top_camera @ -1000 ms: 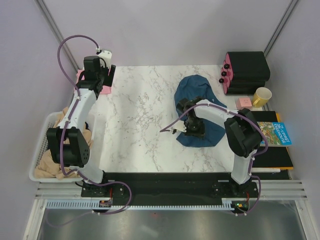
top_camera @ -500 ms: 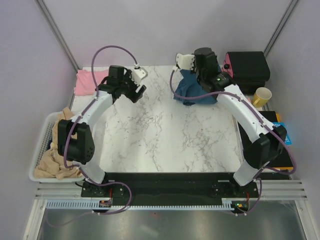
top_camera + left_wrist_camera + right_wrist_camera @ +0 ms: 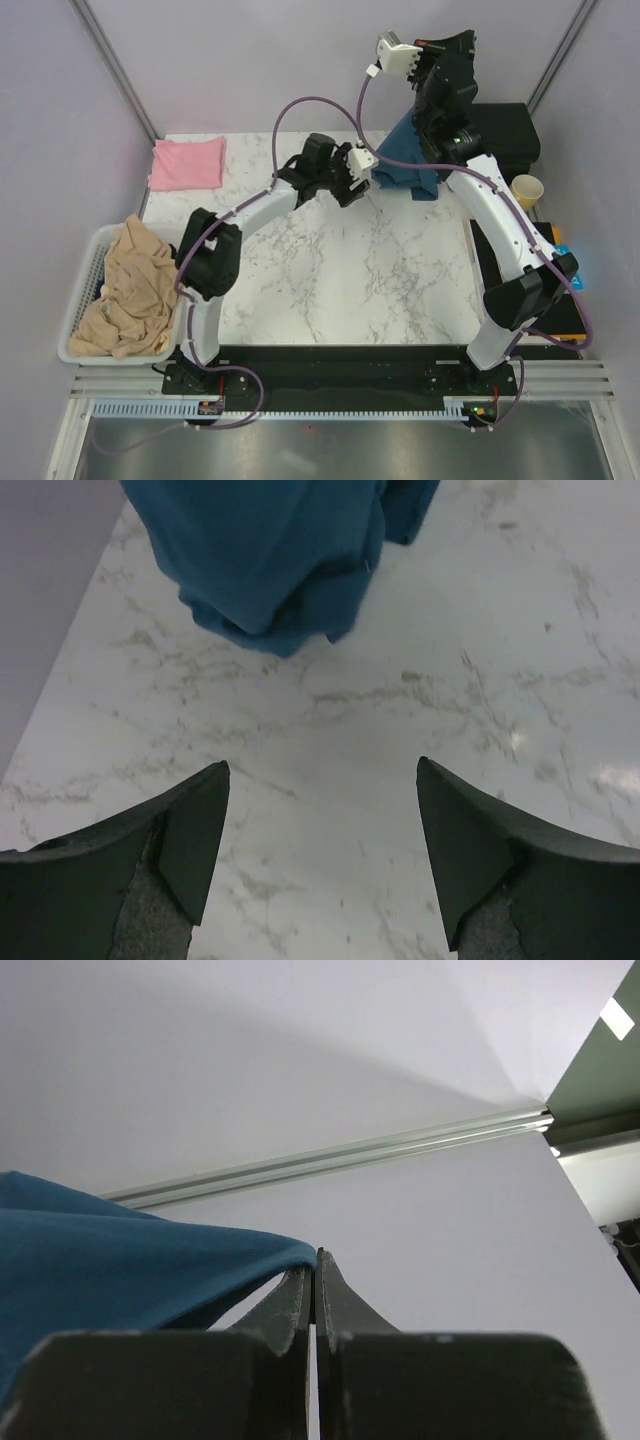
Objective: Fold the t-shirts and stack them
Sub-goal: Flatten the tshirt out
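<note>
Teal shirt (image 3: 398, 160) hangs from our right hand (image 3: 317, 1257), clenched on its edge; our left hand (image 3: 322, 768) released, shirt's bottom just ahead.

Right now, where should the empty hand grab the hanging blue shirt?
Probably the bunched bottom fold of the blue shirt. The right gripper pinches its top edge, so it hangs low over the table. The open left gripper faces that fold, so it should come straight in from its own side, staying low.

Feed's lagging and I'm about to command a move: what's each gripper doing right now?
Left gripper: open, holding nothing.
Right gripper: shut on the teal t-shirt.
</note>
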Motion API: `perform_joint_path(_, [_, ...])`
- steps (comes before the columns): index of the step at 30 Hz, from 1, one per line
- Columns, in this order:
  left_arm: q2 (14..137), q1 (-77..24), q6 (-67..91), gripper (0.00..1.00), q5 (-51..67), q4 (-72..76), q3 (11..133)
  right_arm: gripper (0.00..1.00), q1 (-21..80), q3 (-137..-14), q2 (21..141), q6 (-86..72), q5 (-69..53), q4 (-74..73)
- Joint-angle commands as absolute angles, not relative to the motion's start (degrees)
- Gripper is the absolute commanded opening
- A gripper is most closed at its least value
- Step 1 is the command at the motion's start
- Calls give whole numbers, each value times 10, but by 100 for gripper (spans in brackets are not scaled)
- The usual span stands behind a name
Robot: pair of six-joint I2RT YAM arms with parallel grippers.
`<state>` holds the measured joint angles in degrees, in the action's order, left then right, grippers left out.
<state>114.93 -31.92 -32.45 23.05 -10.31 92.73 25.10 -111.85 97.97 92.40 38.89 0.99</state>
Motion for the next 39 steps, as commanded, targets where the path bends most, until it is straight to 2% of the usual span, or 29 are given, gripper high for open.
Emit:
perform_joint_path(1, [1242,-366,-220,82,118,24,1033,0,246,-1155,991,934,402,57])
perform_joint_path(4, [1272,-383,-161,78,97,44,1079,0,244,-1142,988,908,407,44])
perform_joint_path(12, [1267,-423,-114,79,125,94,1042,0,242,-1115,986,845,396,29])
perform_joint_path(18, [1279,-439,-143,79,-35,127,1026,0,234,-1114,981,841,377,22])
perform_joint_path(23, [1299,-439,-162,79,-86,127,1033,0,232,-1117,978,832,366,16])
perform_joint_path(24, [1302,-439,-163,75,-101,128,1034,0,232,-1114,976,831,365,16])
perform_joint_path(26, [1310,-439,-173,60,-118,146,1037,0,232,-1107,969,830,362,14])
perform_joint_path(27, [1315,-439,-176,49,-138,153,1040,0,231,-1107,969,829,363,13])
perform_joint_path(29, [1333,-439,-189,11,-149,160,1056,0,231,-1106,967,827,363,11])
perform_joint_path(30, [1337,-439,-191,2,-163,164,1061,0,231,-1106,966,824,365,11])
perform_joint_path(34, [1346,-438,-236,2,-199,197,1062,0,228,-1095,961,824,366,5])
perform_joint_path(39, [1335,-416,-385,2,-322,318,1065,0,213,-1075,953,813,366,5])
